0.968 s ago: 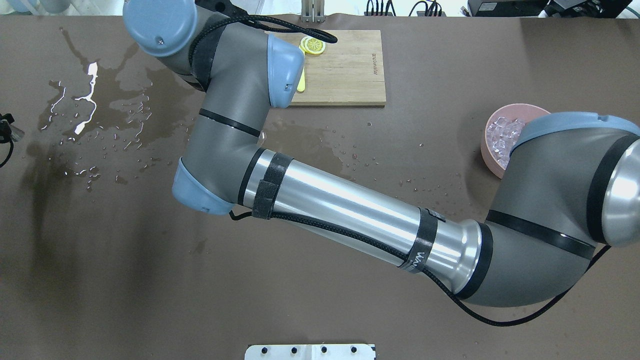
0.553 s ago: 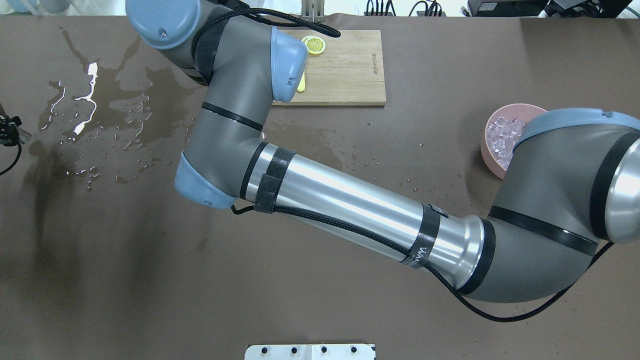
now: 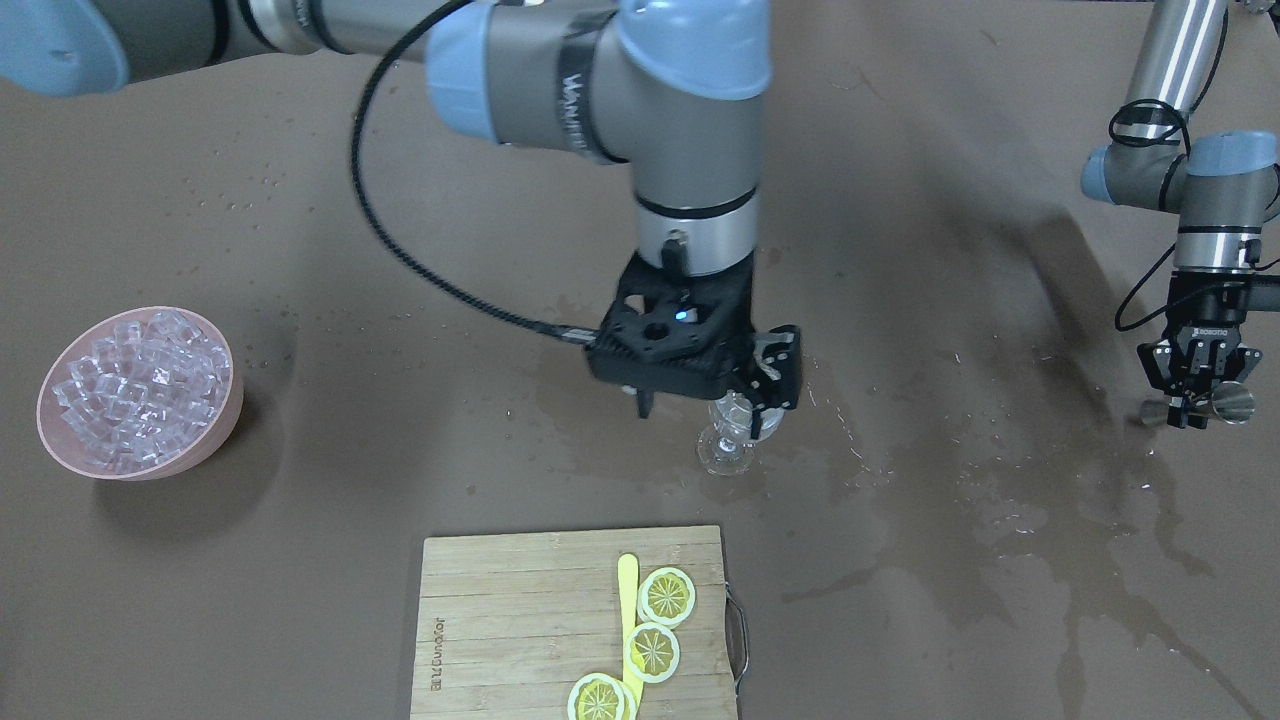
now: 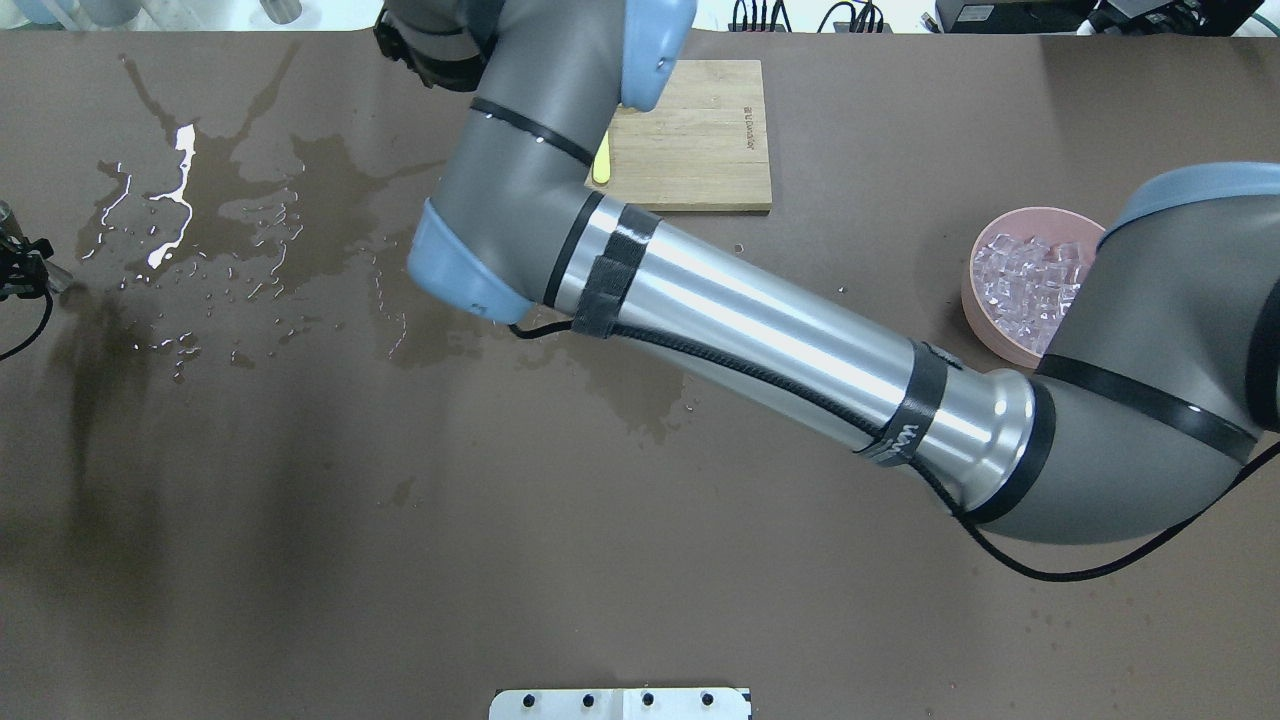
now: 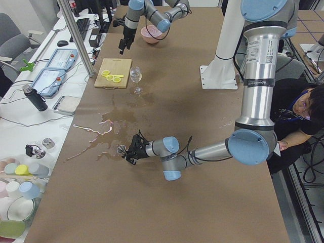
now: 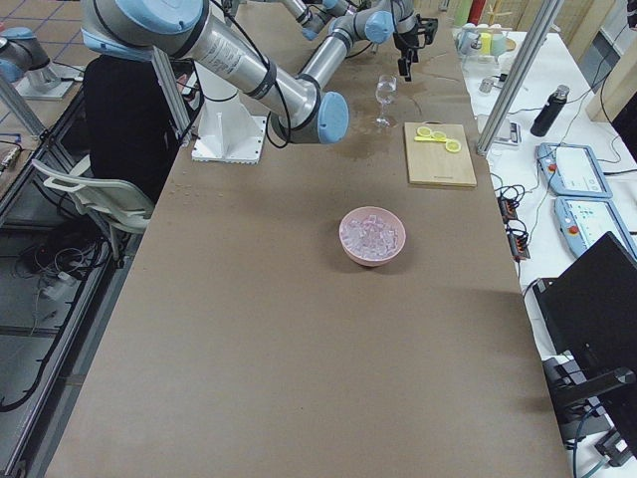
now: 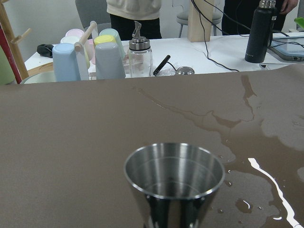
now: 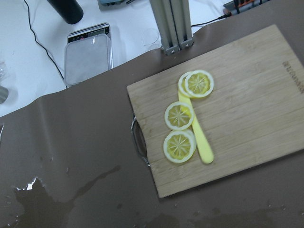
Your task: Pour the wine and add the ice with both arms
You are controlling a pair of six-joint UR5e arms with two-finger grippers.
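1. While the right gripper (image 3: pixel 768 385) hangs directly over the wine glass (image 3: pixel 728 448), its claw is wide apart, and it carries no cube. I judge adding ice to be the step in hand.
2. Heaped in the pink bowl (image 3: pixel 160 468), the ice (image 3: pixel 135 385) lies well apart from the glass, so each cube needs a long carry. Pinch 1 cube squarely across its flat faces, since wet ice will likely slip.
3. Release low and centred over the mouth of the glass, which stands on a thin stem and looks easy to tip.
4. Near the table's end, far from the glass, the left gripper (image 3: pixel 1195 405) is clamped on the metal cup (image 7: pixel 174 175), held upright. The cup's inside looks empty.
5. Of the wine (image 4: pixel 184 150), what shows is clear pools on the table (image 4: pixel 300 560). Whether any is in the glass is too small to tell. Leave the left arm out there so the 2 arms do not cross.
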